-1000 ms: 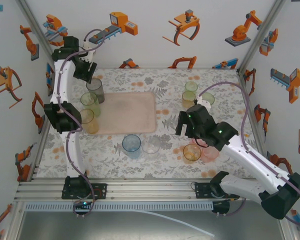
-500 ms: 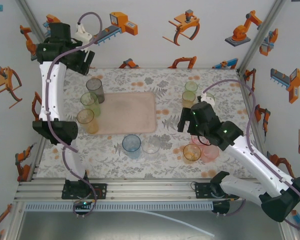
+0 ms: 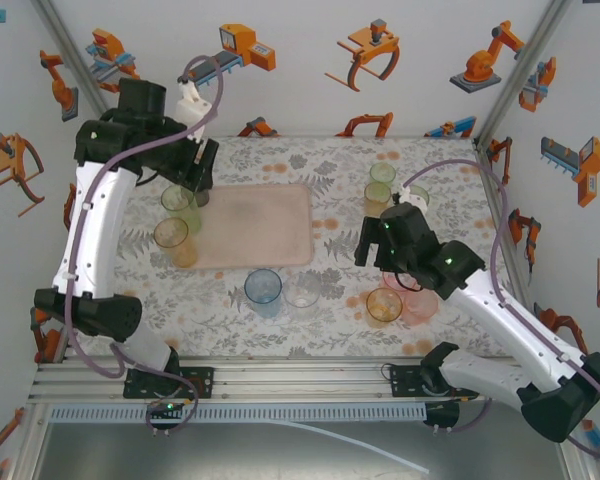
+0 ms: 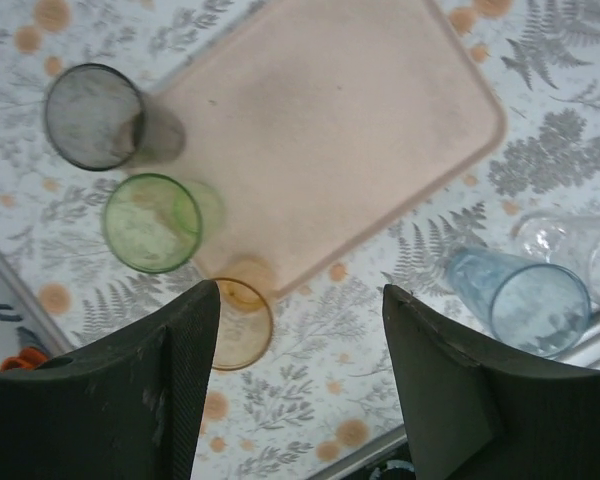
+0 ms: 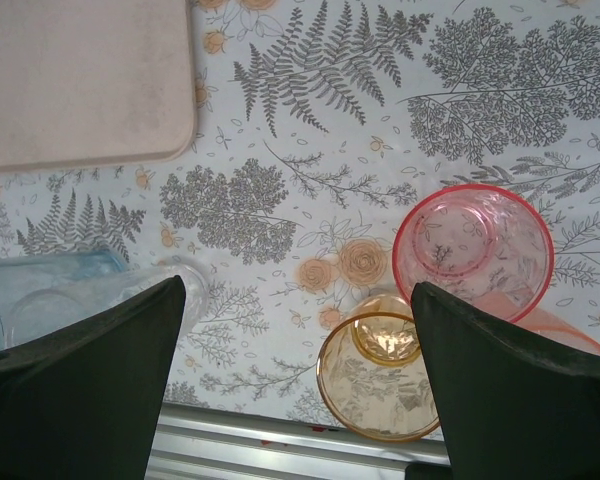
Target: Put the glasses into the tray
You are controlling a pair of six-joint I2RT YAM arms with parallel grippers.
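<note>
None of the glasses [image 3: 175,240] stands in the tray [image 3: 270,215] yet; all rest upright, mouths up, on the patterned tablecloth [image 3: 230,320] around it. Nearest the arm bases runs a row: a blue glass [image 4: 520,300] beside a clear glass [image 4: 578,248], then an amber glass [image 5: 378,378] close against a pink glass [image 5: 473,250]; whether those two touch I cannot tell. The right gripper [image 5: 297,290] hangs above this row, jaws spread wide and empty.

Further in lies the tray, bare across its whole floor, so room for setting down is ample; its low rim is the one edge to clear. Along its left side stand a second amber glass [image 4: 242,320], a green glass [image 4: 152,222] and a smoky grey glass [image 4: 93,115], each just beside the rim; the left gripper [image 4: 298,290] hovers over them, fingers parted and holding nothing. Farthest, at the right rear, is a tight group of greenish glasses [image 3: 380,190].

These tumblers look light, thin-walled and smooth; they likely flex under a hard pinch and slip or tip from a glancing touch. A hold across the wall below the lip, or one finger inside the mouth, seems best; the left-side three stand apart from one another, giving more finger room than the crowded pairs.
</note>
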